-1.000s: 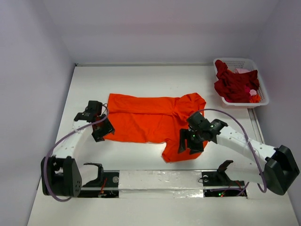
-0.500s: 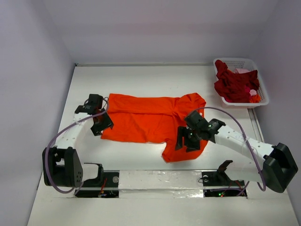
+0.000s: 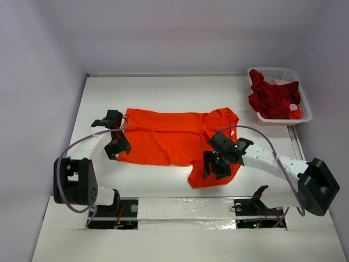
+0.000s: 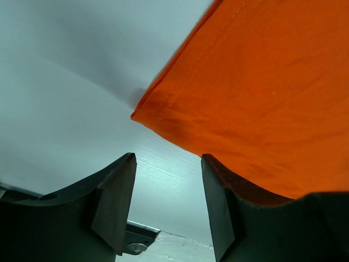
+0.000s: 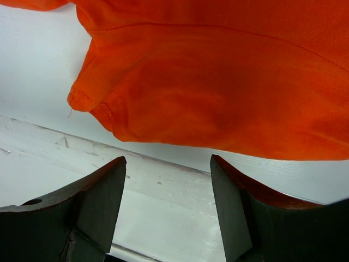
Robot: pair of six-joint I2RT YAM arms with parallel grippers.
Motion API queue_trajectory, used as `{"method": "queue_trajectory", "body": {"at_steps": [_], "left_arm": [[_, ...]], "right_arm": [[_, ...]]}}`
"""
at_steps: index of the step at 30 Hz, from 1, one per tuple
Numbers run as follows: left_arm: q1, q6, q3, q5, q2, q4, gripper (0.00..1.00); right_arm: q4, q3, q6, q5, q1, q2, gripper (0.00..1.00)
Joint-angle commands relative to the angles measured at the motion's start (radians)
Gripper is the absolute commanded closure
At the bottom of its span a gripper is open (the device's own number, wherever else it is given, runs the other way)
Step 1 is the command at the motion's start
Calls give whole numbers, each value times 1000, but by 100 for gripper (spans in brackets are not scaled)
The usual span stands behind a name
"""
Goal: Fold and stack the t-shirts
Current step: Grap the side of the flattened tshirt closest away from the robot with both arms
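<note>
An orange t-shirt (image 3: 169,139) lies spread flat in the middle of the white table, one sleeve reaching toward the near edge. My left gripper (image 3: 117,144) sits at its left edge. In the left wrist view the left gripper (image 4: 168,158) is open, with bare table between its jaws and the shirt's hem corner (image 4: 150,112) just ahead. My right gripper (image 3: 215,164) hovers over the near sleeve. In the right wrist view it (image 5: 168,159) is open and empty, with the sleeve hem (image 5: 90,103) ahead of it. Dark red t-shirts (image 3: 272,98) and a pale pink one (image 3: 282,83) are heaped in the basket.
A white lattice basket (image 3: 271,70) stands at the back right corner. White walls close in the table on the left, back and right. A taped white rail (image 3: 185,207) with the arm mounts runs along the near edge.
The left gripper has edged slightly farther along the shirt's left edge. The right gripper has stayed almost still over the near sleeve. Both stay open; the shirt has not moved.
</note>
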Motion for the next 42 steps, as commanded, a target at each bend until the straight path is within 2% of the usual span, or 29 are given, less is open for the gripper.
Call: {"method": "queue_trajectory", "body": {"at_steps": [1, 10, 17, 24, 37, 39, 42], "left_arm": [[-3, 8, 42, -43, 22, -38, 53], [-12, -6, 68, -121, 105, -49, 53], [-12, -1, 52, -67, 183, -26, 53], [46, 17, 19, -20, 217, 26, 52], [120, 42, 45, -29, 242, 57, 56], [120, 43, 43, -29, 237, 62, 60], [120, 48, 42, -20, 243, 62, 77]], "right_arm": [[19, 26, 17, 27, 13, -18, 31], [48, 67, 30, -4, 13, -37, 31], [59, 121, 10, -10, 13, -26, 31], [56, 122, 10, -13, 13, -31, 30], [45, 133, 17, -10, 13, -40, 30], [46, 130, 19, -10, 13, -41, 30], [49, 132, 19, -11, 13, -41, 30]]}}
